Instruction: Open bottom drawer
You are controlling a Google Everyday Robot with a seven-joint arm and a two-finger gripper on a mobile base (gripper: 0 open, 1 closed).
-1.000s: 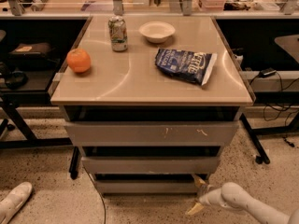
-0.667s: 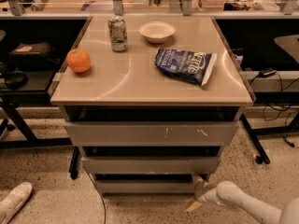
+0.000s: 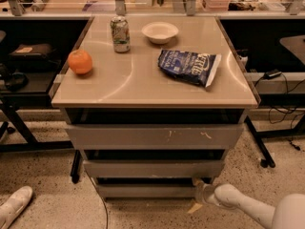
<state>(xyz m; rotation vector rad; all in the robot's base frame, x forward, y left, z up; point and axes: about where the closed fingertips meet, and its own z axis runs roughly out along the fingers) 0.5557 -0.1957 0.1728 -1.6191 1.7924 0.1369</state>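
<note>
The cabinet stands at scene centre with a tan top [image 3: 143, 87] and three grey drawer fronts stacked beneath it, each narrower than the one above. The bottom drawer [image 3: 145, 191] is the lowest and narrowest front, just above the speckled floor [image 3: 52, 175]. It sits slightly proud of the dark gap above it. The middle drawer front [image 3: 152, 169] lies directly over it, and the top drawer front [image 3: 155, 136], the widest, carries pale scratch marks right of centre. The gripper [image 3: 195, 194] is at the right end of the bottom drawer, low and near the floor, touching or just beside that end of the front. The gripper is wide open. The white arm [image 3: 240, 205] runs from the gripper toward the near right corner of the scene. On the top, an orange [image 3: 80, 61] sits near the left edge, a can [image 3: 120, 34] stands upright at the far left, a white bowl [image 3: 160, 32] rests just right of the can, and a blue chip bag [image 3: 189, 67] lies flat on the right half. A white shoe-like object [image 3: 14, 211] lies on the floor at the near left.
</note>
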